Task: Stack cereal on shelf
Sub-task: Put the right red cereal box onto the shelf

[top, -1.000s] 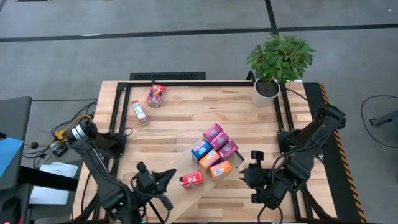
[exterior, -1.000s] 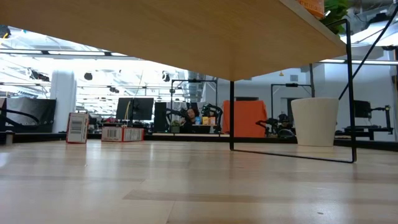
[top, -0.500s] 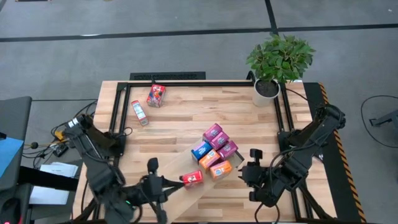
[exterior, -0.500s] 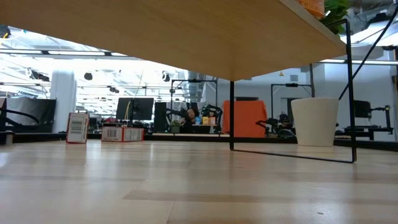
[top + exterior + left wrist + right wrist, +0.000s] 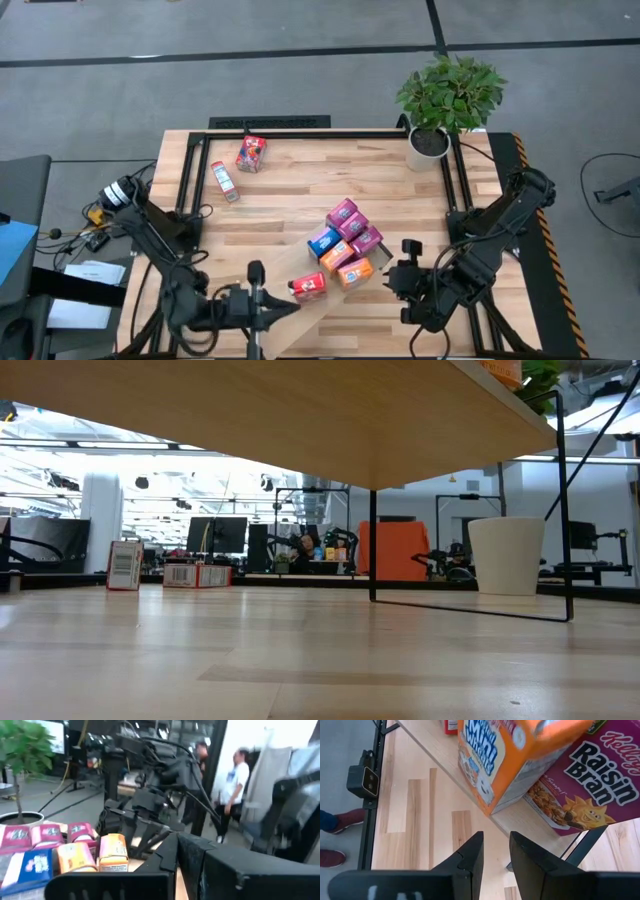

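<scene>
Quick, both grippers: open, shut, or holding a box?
Left gripper: at the shelf's near-left end, shut.
Right gripper: open, holding nothing, just short of the orange cereal box.

In the centre of the high view, small printed cardboard cereal boxes (image 5: 343, 243) are magenta-pink, blue, orange and red. They lie on the long pale wood shelf board (image 5: 300, 312). At upper right, a green leafy plant (image 5: 450, 92) stands in a white pot.
</scene>
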Tool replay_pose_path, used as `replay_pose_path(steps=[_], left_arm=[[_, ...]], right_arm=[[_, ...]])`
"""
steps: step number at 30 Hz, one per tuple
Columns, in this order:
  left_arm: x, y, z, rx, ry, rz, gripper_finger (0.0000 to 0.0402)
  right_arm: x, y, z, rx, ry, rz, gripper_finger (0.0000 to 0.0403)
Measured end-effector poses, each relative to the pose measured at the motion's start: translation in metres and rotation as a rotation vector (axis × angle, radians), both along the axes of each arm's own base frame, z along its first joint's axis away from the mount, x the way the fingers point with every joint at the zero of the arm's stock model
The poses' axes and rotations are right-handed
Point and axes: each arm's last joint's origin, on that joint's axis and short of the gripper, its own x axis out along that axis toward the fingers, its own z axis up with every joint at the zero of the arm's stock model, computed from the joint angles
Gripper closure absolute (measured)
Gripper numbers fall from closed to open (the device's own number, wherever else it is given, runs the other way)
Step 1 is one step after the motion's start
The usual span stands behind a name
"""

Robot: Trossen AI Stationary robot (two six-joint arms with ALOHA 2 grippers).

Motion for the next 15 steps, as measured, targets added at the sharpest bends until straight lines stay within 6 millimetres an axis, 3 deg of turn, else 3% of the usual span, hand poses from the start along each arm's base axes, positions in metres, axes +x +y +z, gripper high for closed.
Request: replay_pose_path(steps=[6,15], left_arm=[[0.006,0.02,-0.034,-0.076,-0.002,0.09,0.0402],[0.015,0.028,-0.047,-0.122,0.043,0.123,0.0402]], right_arm=[[0.0,0.0,0.0,0.0,-0.001,-0.001,0.0284],[0.0,0.0,0.0,0.0,0.0,0.0,0.0284]])
